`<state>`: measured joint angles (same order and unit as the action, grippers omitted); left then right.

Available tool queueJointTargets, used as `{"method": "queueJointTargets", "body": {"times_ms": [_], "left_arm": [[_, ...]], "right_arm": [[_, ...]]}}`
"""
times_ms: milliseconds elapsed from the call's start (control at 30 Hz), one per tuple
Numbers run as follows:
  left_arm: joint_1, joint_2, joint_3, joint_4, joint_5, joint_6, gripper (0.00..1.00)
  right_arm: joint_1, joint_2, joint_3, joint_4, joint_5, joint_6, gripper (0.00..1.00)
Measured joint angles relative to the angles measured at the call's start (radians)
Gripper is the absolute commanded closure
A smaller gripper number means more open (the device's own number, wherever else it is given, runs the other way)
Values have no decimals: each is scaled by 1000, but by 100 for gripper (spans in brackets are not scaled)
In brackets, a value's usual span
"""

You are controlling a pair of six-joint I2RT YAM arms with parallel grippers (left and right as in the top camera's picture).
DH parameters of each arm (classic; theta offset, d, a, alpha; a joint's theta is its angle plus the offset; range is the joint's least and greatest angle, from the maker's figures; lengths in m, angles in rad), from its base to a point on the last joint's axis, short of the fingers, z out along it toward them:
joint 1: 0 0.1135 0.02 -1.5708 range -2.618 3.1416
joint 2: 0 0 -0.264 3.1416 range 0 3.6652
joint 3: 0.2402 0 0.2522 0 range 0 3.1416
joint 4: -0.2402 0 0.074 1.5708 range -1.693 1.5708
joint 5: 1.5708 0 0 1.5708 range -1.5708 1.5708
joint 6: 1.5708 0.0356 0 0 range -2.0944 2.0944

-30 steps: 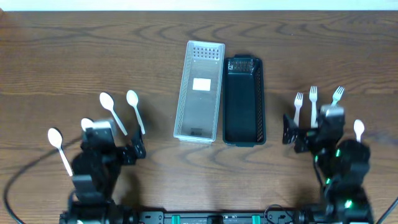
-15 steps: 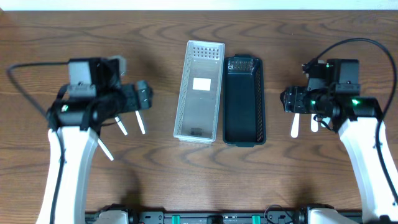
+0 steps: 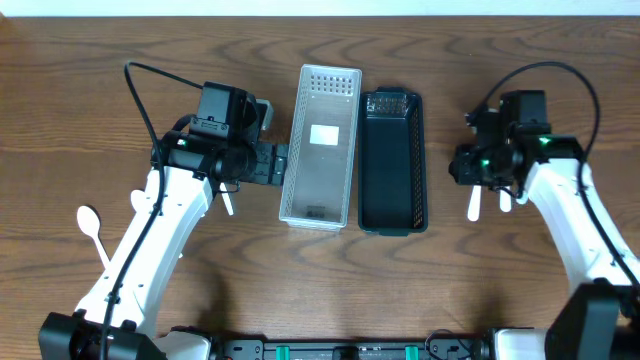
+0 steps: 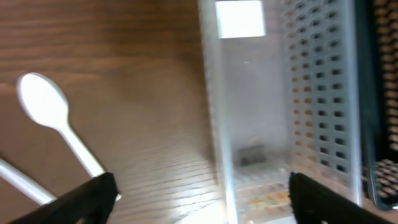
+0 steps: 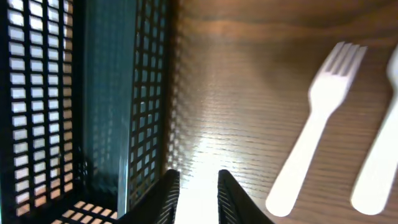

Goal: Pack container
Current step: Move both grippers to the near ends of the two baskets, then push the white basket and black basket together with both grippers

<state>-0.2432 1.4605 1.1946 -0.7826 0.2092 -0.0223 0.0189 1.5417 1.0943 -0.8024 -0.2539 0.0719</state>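
Observation:
A clear perforated container (image 3: pixel 320 145) and a black mesh container (image 3: pixel 391 162) stand side by side mid-table. My left gripper (image 3: pixel 281 165) is open at the clear container's (image 4: pixel 280 93) left wall, its jaws (image 4: pixel 202 199) straddling that wall. White spoons lie to the left (image 3: pixel 90 225), one close by (image 4: pixel 43 102). Just right of the black container (image 5: pixel 81 93), my right gripper (image 3: pixel 461 165) hovers over bare wood (image 5: pixel 198 202), its jaws close together with a narrow gap and nothing between them. White forks (image 5: pixel 317 124) lie just right of it (image 3: pixel 474 205).
The black container's edge (image 4: pixel 385 93) shows beyond the clear one. A second fork (image 5: pixel 379 162) lies at the far right. Cables loop above both arms. The table's far edge runs along the top.
Both arms have come up from the front edge toward the containers. The left gripper has moved right to the clear container's wall. The right gripper's jaws have narrowed from wide open.

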Motion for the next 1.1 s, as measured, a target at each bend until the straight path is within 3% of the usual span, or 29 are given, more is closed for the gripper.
{"method": "queueJointTargets", "body": {"times_ms": [100, 167, 233, 300, 333, 700, 833, 1100], "left_arm": [[3, 0, 0, -6, -42, 12, 44], [5, 0, 0, -10, -61, 13, 62], [5, 0, 0, -19, -87, 23, 69], [5, 0, 0, -21, -114, 21, 87], [5, 0, 0, -21, -129, 19, 90], [5, 0, 0, -22, -225, 23, 93], [5, 0, 0, -21, -237, 23, 93], [5, 11, 0, -19, -240, 27, 94]], "right_arm": [[40, 46, 0, 6, -1, -1, 77], [64, 77, 0, 15, -1, -1, 77], [88, 111, 0, 30, -1, -1, 77], [109, 146, 0, 45, 0, -1, 77], [117, 158, 0, 50, 0, -1, 76], [180, 237, 0, 123, 0, 0, 75], [183, 237, 0, 142, 8, 2, 70], [157, 237, 0, 118, 122, 64, 74]]}}
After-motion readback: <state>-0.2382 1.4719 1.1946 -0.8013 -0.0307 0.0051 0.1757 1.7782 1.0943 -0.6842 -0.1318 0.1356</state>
